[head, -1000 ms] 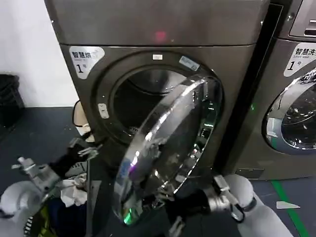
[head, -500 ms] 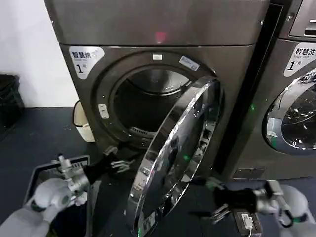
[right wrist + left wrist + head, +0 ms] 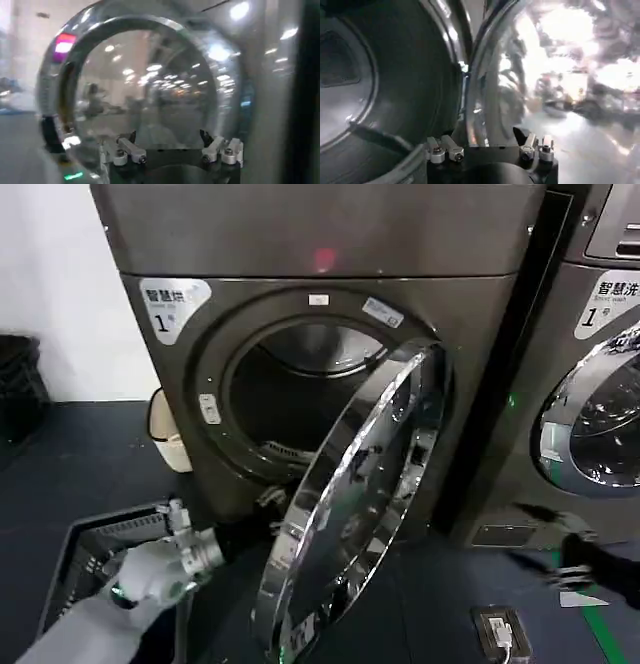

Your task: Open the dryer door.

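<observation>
The grey dryer (image 3: 320,244) stands ahead with its drum opening (image 3: 290,399) uncovered. Its round chrome-rimmed door (image 3: 360,494) hangs swung out toward me, hinged on its right side. My left gripper (image 3: 268,510) reaches in low from the left, right at the door's free edge. In the left wrist view the left gripper (image 3: 487,146) is open, and the chrome door rim (image 3: 480,95) runs up just ahead of the gap. My right gripper (image 3: 552,546) is low at the far right, apart from the door. It (image 3: 170,141) is open and faces the door glass (image 3: 150,95).
A second machine (image 3: 600,414) stands close on the right. A dark basket (image 3: 85,549) sits on the floor at the lower left under my left arm. A socket box (image 3: 500,629) and green floor tape (image 3: 590,609) lie at the lower right.
The door has swung wider open. My left gripper has moved right, up to the door's free edge. My right arm has drawn back to the far right, away from the door.
</observation>
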